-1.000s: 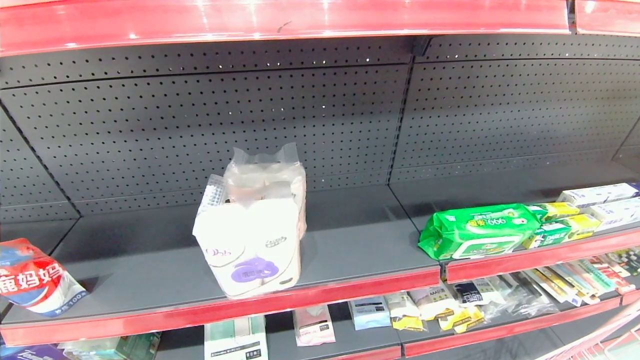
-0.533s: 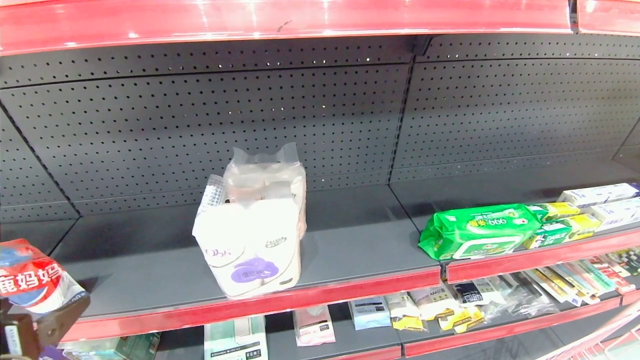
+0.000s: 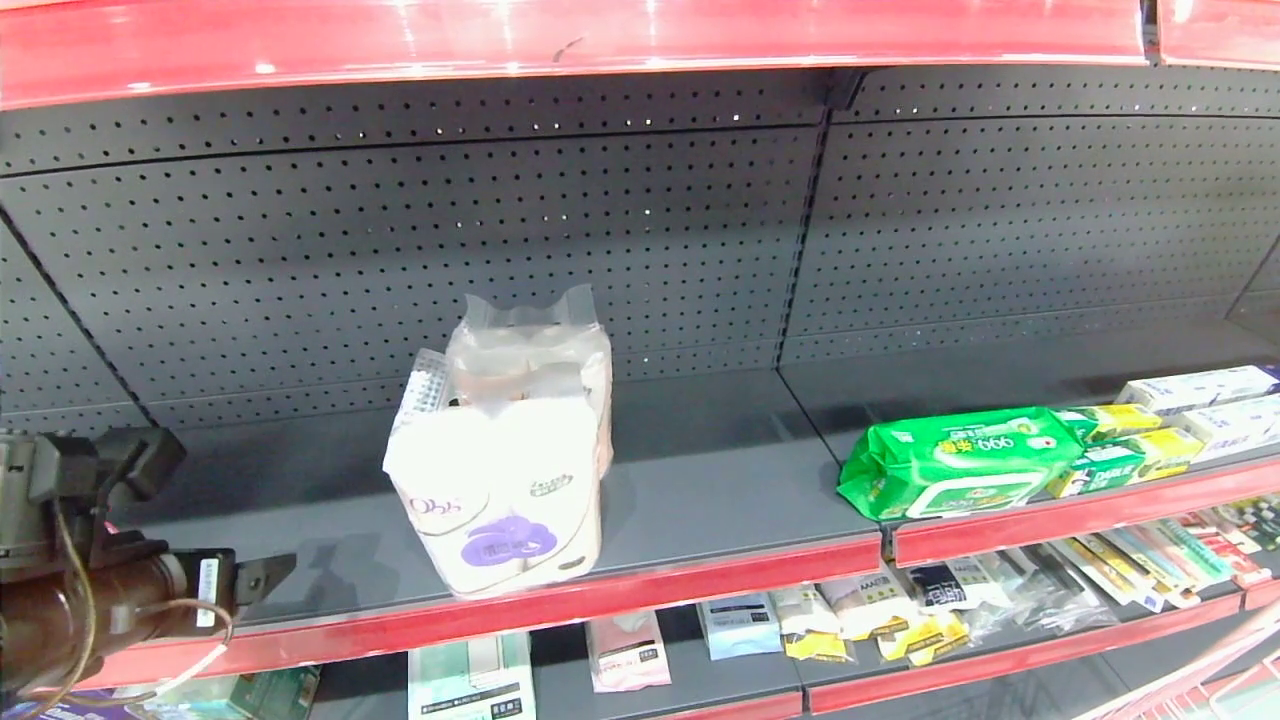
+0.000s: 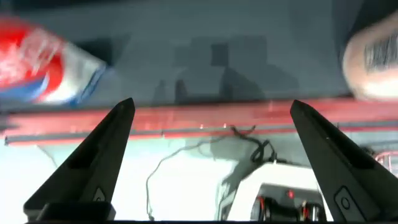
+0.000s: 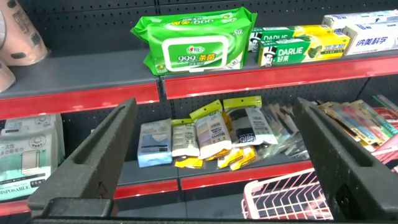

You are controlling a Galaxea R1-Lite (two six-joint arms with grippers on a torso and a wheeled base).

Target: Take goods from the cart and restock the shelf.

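The dark grey shelf (image 3: pixel 720 490) with a red front lip carries a white toilet-paper pack (image 3: pixel 505 470), standing upright in the middle. My left gripper (image 3: pixel 235 505) hovers at the shelf's left front edge, open and holding nothing. In the left wrist view the gripper (image 4: pixel 211 104) faces the red lip, with a red-and-blue pack (image 4: pixel 43 62) on the shelf to one side and the toilet-paper pack (image 4: pixel 373 59) to the other. My right gripper (image 5: pixel 216 102) is open and empty, facing the shelves' front below the green wipes pack (image 5: pixel 193 37).
A green wipes pack (image 3: pixel 955 460) and toothpaste boxes (image 3: pixel 1130 440) lie on the right shelf section. Small packets (image 3: pixel 850 615) fill the lower shelf. A pink wire cart basket (image 5: pixel 286 196) sits below my right gripper. Bare shelf stretches either side of the toilet paper.
My left arm has come down into the head view at the lower left and now covers the red-and-blue pack there. The goods on the shelf have stayed put.
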